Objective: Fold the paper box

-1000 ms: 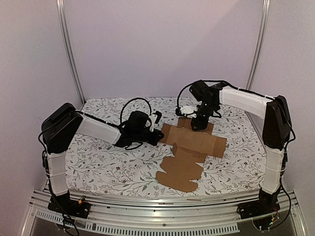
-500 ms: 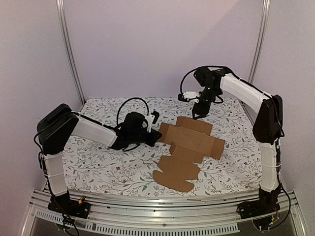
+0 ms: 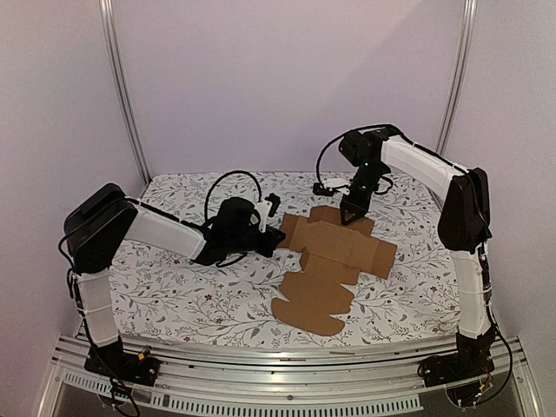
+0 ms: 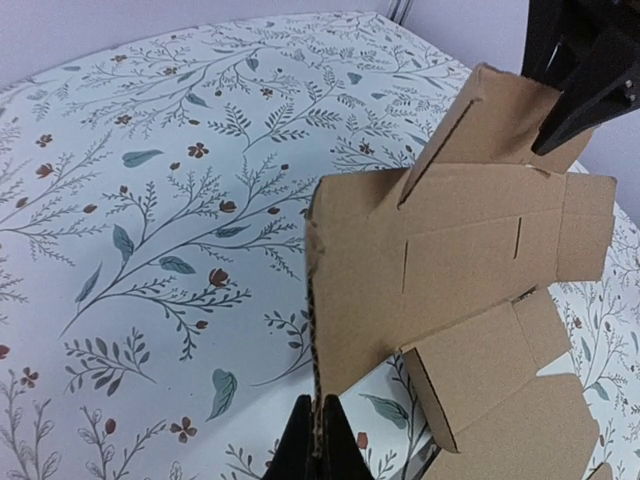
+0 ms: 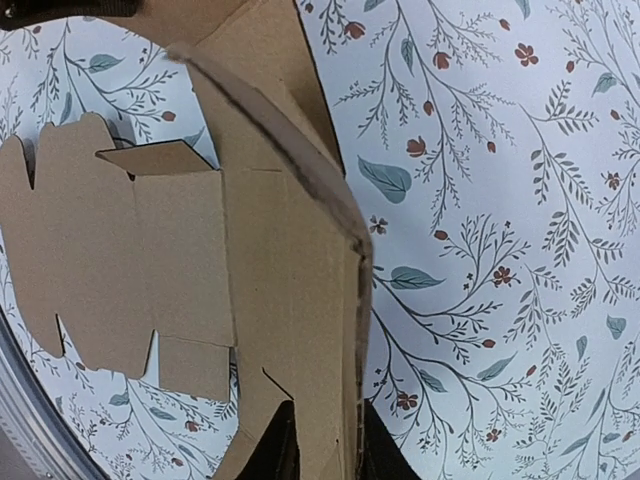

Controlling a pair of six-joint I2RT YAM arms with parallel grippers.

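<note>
Flap (image 5: 300, 280) at the far edge of the paper box (image 3: 347, 252) sits between our right gripper (image 5: 322, 445) fingers, whether clamped we cannot tell; our left gripper (image 4: 318, 440) pinches the box's left end.

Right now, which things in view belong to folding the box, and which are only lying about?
For the job: cardboard box; left tool, shut on its edge; right tool, at its far flap.
Only lying about: flowered tablecloth; metal front rail.

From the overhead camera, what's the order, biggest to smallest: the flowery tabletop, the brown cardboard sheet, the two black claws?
1. Flower-patterned tabletop.
2. Creased brown cardboard paper box.
3. Black left gripper and black right gripper: they look alike, and the right one is farther from the camera, so unranked.
</note>
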